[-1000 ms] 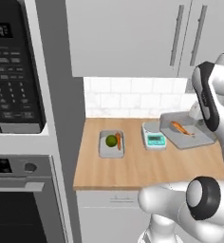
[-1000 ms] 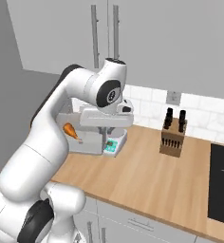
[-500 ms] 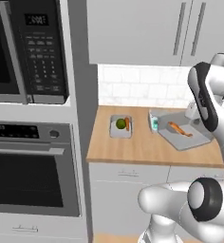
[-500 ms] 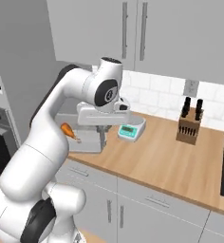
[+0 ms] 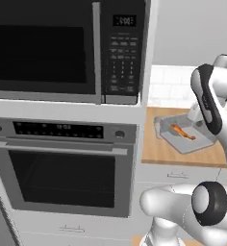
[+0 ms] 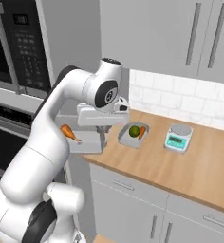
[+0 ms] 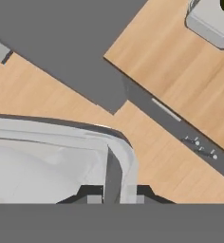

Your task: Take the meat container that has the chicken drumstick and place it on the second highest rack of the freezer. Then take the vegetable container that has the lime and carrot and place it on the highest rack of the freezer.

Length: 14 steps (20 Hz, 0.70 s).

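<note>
My gripper [image 6: 103, 140] is shut on the right wall of the meat container [image 6: 83, 141], a shallow grey tray held level in the air just left of the counter's end. The orange-brown chicken drumstick [image 6: 68, 132] lies in it; in the left base view the same container [image 5: 183, 139] and drumstick [image 5: 182, 132] sit beside my forearm. In the hand view the fingertips [image 7: 115, 196] pinch the tray's rim [image 7: 119, 142]. The vegetable container [image 6: 133, 134] rests on the counter with the lime [image 6: 134, 131] and the carrot [image 6: 142, 133]. The freezer and its racks are out of view.
A black-fronted oven [image 5: 62, 178] and a microwave [image 5: 43, 48] stand in a tall column left of the wooden counter [image 6: 180, 166]. A small scale [image 6: 178, 137] sits right of the vegetable container. Upper cabinets [image 6: 180, 38] hang above the counter.
The whole picture has shifted: the base has driven left, bringing the oven and microwave further into the left view. The held tray went along, from over the counter to beyond its left end.
</note>
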{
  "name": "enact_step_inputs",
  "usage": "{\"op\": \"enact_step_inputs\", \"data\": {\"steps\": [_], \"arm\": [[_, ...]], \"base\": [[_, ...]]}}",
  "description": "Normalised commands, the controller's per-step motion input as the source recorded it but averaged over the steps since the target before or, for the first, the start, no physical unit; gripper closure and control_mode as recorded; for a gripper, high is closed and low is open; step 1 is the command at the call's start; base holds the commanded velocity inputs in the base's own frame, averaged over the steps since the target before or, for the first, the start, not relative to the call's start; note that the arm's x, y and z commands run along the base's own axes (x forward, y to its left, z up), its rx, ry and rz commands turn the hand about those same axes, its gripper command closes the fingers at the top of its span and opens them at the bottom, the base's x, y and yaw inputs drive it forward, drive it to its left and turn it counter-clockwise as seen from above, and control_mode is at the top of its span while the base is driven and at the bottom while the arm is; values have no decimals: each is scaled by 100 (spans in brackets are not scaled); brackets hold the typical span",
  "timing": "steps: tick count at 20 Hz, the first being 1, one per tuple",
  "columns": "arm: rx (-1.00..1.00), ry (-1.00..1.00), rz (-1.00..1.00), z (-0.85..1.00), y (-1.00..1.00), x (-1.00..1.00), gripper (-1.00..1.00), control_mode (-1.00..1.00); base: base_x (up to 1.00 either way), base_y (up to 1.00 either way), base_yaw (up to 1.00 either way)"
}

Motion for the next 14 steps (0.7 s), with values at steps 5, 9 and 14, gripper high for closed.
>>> {"op": "enact_step_inputs", "data": {"steps": [5, 9, 14], "arm": [[0, 0, 0, 0, 0, 0, 100, 100], [0, 0, 0, 0, 0, 0, 100, 100], [0, 0, 0, 0, 0, 0, 100, 100]], "base": [[-20, 100, -1], [-39, 98, -5], [-24, 92, -4]]}}
